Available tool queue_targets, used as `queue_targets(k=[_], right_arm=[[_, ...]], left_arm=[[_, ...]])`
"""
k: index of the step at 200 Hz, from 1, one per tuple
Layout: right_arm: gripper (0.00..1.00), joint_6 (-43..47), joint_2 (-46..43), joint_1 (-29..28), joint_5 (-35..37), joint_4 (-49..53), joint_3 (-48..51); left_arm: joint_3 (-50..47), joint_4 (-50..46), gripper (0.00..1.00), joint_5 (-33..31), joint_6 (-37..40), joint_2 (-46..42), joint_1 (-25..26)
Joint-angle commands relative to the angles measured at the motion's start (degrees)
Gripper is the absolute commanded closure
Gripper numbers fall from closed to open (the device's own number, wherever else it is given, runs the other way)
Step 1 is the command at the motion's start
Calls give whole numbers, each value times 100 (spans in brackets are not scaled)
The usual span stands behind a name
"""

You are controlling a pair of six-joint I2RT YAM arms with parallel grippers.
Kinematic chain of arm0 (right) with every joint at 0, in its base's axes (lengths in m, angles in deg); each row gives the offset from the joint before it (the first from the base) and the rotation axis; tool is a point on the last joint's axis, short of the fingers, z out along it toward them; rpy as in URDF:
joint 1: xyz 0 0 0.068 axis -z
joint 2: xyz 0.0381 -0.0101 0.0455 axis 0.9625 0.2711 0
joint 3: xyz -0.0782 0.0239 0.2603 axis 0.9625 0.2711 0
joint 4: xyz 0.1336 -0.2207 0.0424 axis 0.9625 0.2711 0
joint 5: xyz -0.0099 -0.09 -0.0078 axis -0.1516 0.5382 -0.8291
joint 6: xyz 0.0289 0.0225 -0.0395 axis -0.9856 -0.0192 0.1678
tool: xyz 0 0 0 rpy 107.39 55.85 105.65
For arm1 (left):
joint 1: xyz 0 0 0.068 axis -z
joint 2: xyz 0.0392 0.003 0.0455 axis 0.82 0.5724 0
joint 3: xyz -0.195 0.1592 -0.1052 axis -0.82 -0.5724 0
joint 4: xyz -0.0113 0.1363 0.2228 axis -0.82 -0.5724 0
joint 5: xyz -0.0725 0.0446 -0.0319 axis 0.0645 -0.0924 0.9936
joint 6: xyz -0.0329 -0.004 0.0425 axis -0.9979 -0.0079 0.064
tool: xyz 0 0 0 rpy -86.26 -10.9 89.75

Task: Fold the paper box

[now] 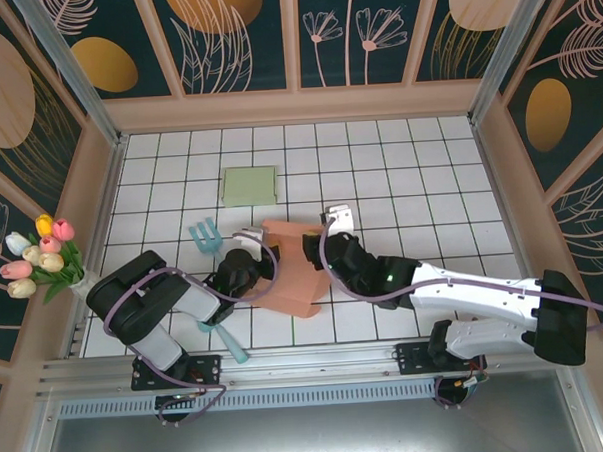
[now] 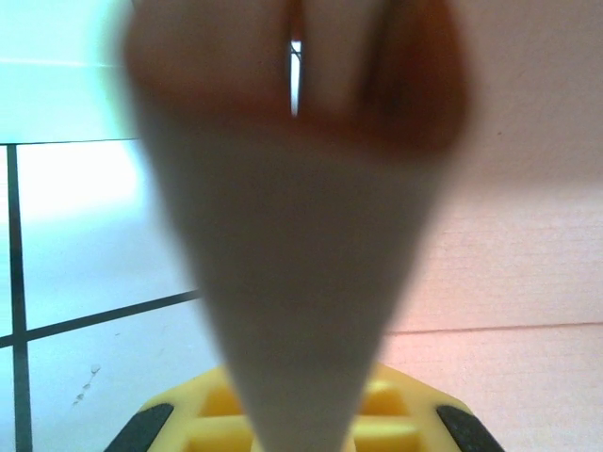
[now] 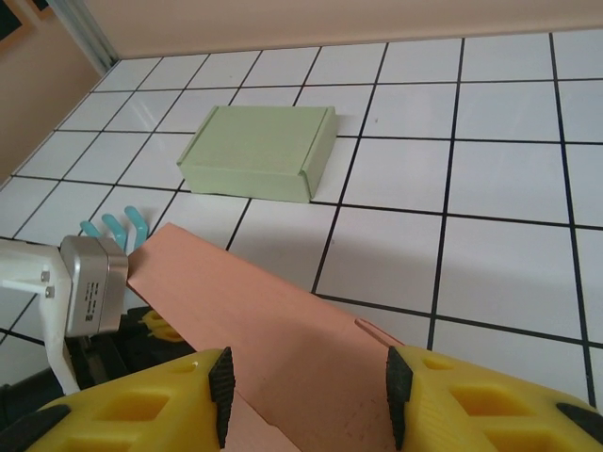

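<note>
My salmon-pink paper box blank (image 1: pixel 296 278) lies mostly flat on the white tiled desk (image 1: pixel 409 161) between the two arms. I judge the folding barely begun: one long panel tilts up, but no walls stand and nothing closes. My left pincer (image 1: pixel 257 252) is shut at the sheet's left edge; whether it pinches card I cannot tell. My right pincer (image 3: pixel 306 391) stands about half open well above the sheet, gripping nothing. Behind, well apart, a pale green cardboard box (image 1: pixel 250 185) sits fully folded, lid shut, contents hidden. The pink sheet holds nothing yet.
</note>
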State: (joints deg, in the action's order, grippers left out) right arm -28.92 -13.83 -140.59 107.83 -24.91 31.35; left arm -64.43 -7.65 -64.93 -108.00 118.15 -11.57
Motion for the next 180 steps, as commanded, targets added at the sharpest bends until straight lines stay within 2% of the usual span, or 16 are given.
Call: queue_targets(k=[1, 24, 92, 126, 160, 180], right_arm=[[52, -98, 8, 76, -339, -312, 74], [52, -90, 68, 118, -435, -353, 37], [51, -142, 391, 658, -713, -534, 283], [51, -170, 515, 954, -1555, -1032, 511], [51, -274, 533, 1099, -2672, -2116, 892], [51, -443, 587, 1225, -3012, -2439, 1009]], left_arm=[[203, -299, 100, -384, -105, 34, 16], [236, -489, 100, -690, -173, 12, 17], [155, -501, 100, -788, -304, -125, 17], [205, -493, 100, -775, -410, -72, 17], [296, -422, 100, -603, -488, 92, 26], [279, -324, 100, -522, -541, 155, 24]])
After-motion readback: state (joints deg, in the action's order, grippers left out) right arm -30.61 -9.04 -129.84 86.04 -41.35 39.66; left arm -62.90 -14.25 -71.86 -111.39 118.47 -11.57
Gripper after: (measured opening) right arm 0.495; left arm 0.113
